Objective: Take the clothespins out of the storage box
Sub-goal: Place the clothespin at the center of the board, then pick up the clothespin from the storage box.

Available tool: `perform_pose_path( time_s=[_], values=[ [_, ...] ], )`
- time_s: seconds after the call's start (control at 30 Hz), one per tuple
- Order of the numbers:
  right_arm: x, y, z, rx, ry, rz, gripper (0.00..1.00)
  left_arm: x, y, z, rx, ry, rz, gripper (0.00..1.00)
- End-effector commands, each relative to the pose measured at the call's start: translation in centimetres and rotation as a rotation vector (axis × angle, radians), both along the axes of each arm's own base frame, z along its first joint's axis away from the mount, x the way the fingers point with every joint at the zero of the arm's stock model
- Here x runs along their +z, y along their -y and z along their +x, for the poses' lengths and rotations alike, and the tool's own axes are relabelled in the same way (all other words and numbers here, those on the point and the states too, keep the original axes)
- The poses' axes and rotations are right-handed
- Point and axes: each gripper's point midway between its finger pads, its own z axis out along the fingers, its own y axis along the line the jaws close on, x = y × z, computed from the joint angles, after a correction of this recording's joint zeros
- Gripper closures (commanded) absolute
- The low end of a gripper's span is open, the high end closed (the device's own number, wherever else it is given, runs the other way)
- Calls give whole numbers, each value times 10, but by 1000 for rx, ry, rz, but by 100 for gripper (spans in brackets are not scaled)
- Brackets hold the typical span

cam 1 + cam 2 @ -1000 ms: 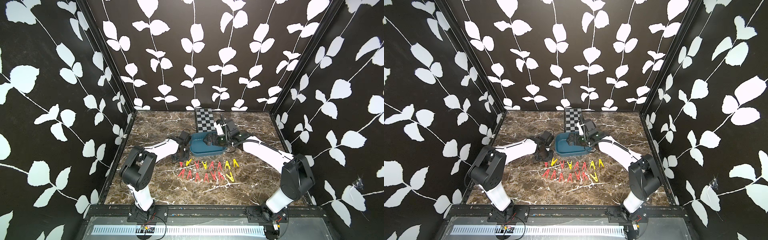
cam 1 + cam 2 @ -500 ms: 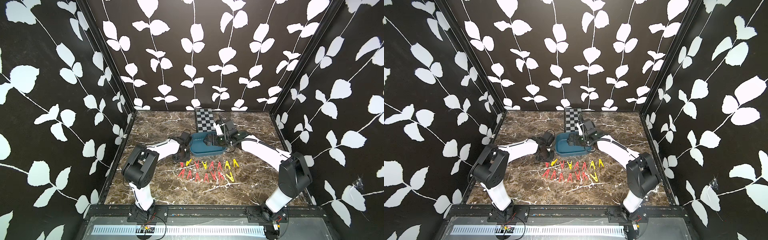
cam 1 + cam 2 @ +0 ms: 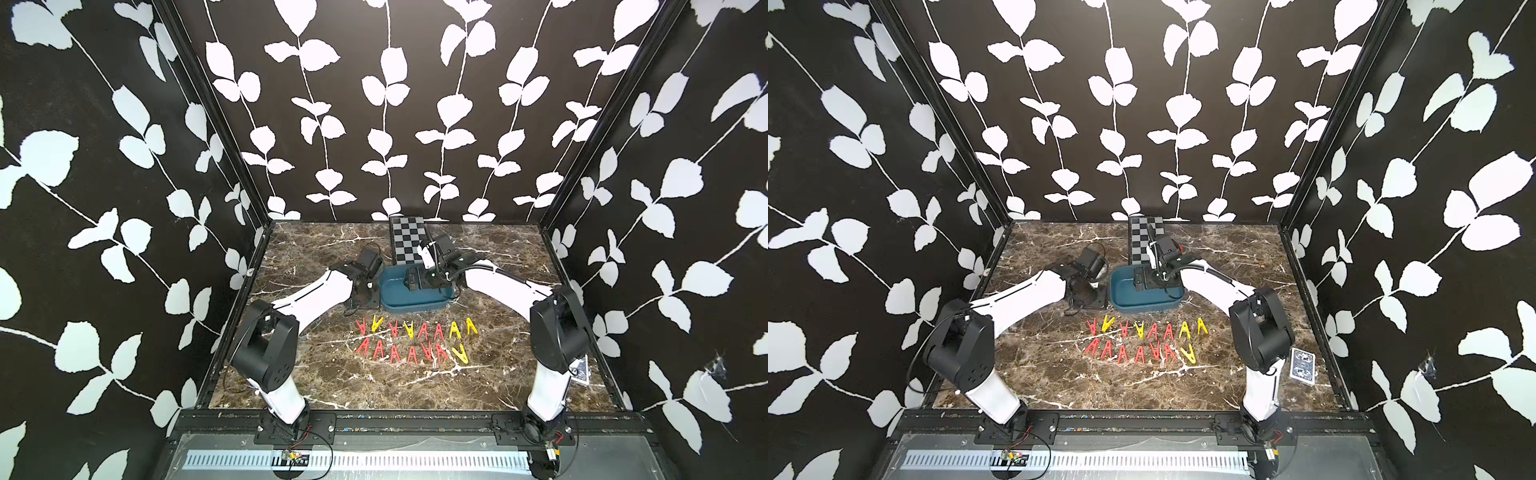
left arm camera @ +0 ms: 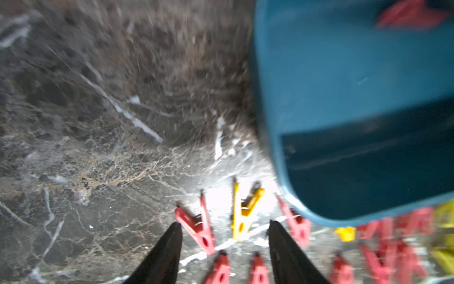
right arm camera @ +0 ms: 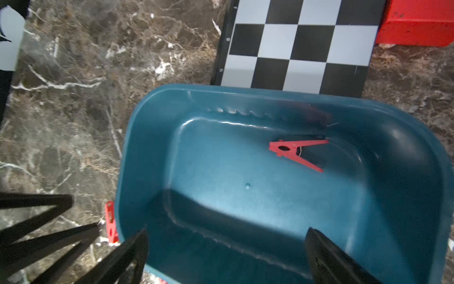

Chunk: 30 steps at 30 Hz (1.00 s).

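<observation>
Storage box: the teal bin [image 3: 417, 300] sat on the marble table [image 3: 332, 374], its far rim against the near end of the checkered board [image 3: 409, 241]; both top views showed it so [image 3: 1144, 300].
Box contents: one red clothespin [image 5: 296, 152] lay flat on the floor of the bin [image 5: 147, 118], nearer the wall on the board side. Nothing else lay on the part of the floor that the right wrist view showed.
Clothespins outside: two rows [image 3: 415, 341] lay on the table just in front of the box, mostly red with a few yellow. The end red one [image 5: 110, 221] lay just beside the box's outer wall.
Left gripper: it [image 4: 224, 225] was low beside the box's left side, above the end of the rows, its jaws apart and gripping nothing.
Right gripper: it [image 5: 227, 231] hung over the box interior with jaws spread wide, empty, apart from the pin.
Other items: a red block [image 5: 417, 22] rested beside the board; a patterned card [image 3: 1302, 363] lay near the right arm's base.
</observation>
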Motion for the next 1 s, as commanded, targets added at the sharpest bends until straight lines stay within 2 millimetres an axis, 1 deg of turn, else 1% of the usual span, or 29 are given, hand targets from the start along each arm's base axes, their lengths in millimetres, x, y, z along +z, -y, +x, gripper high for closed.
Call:
perform_pose_path(
  time_s=[0.0,0.03,0.07,0.1,0.17,0.27,0.4,0.67,0.97],
  values=[
    [-4,7,10,37,17,-47,5,32,4,4,3,58,-66,21],
    [-7,8,12,44,15,-56,7,37,6,5,2,71,-80,14],
    [-11,9,14,53,11,-70,8,42,8,6,5,83,-92,3],
    [-16,9,15,66,6,-85,11,46,9,8,5,95,-104,1],
    [-24,10,18,86,-3,-116,15,52,11,9,0,109,-118,1],
    [-33,12,24,114,-4,-156,26,55,12,11,2,115,-125,1],
    [-43,14,33,129,-6,-189,34,58,14,13,2,118,-127,1],
    [-65,23,40,136,-33,-244,36,58,11,16,7,121,-103,1],
    [-77,29,44,144,-39,-286,36,60,12,18,4,123,-103,1]
  ],
)
